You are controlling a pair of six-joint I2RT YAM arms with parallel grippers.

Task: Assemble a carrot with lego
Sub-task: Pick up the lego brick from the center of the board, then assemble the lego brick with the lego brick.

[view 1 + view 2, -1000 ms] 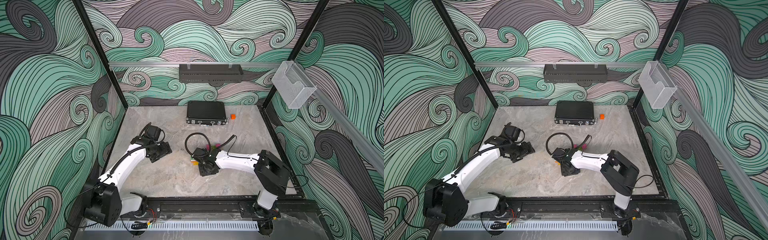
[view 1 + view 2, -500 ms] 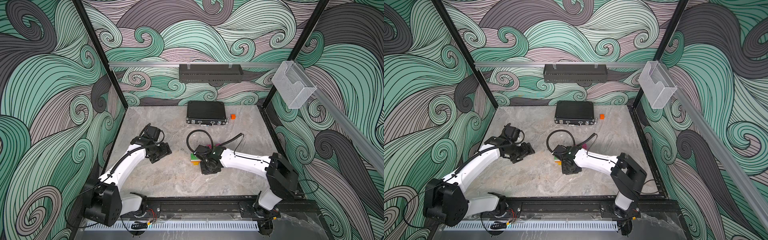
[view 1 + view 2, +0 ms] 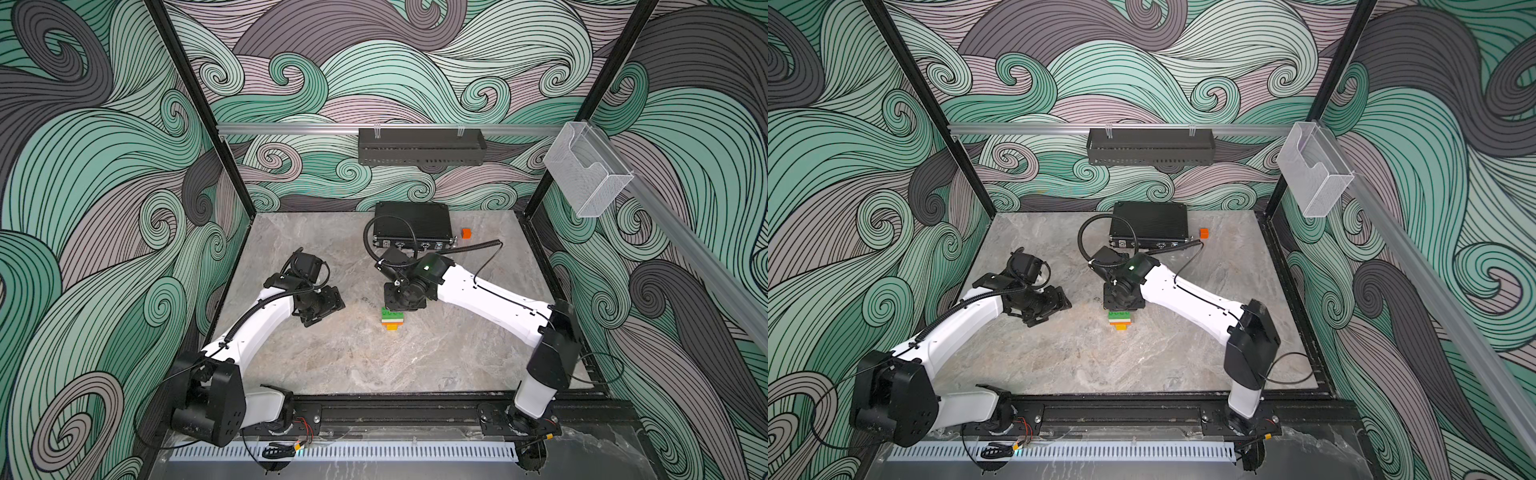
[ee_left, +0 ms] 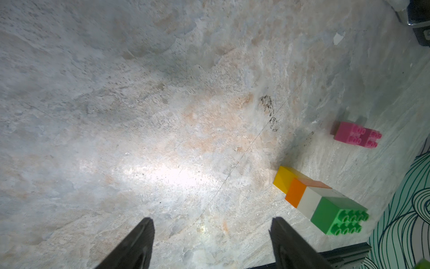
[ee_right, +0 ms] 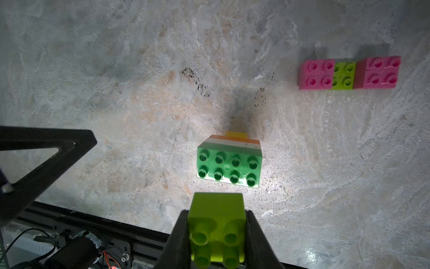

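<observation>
Just beyond right jaws' lime brick (image 5: pixel 217 223), carrot (image 5: pixel 229 166)

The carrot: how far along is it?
Done: yellow, orange, white and dark green bricks are joined in one stack, dark green uppermost. In hand: the right gripper is shut on a lime brick, close to the stack but not yet attached. Left to do: press that brick on, then add the pink and lime group, which sits apart on the table. The left gripper is open and empty.
</observation>
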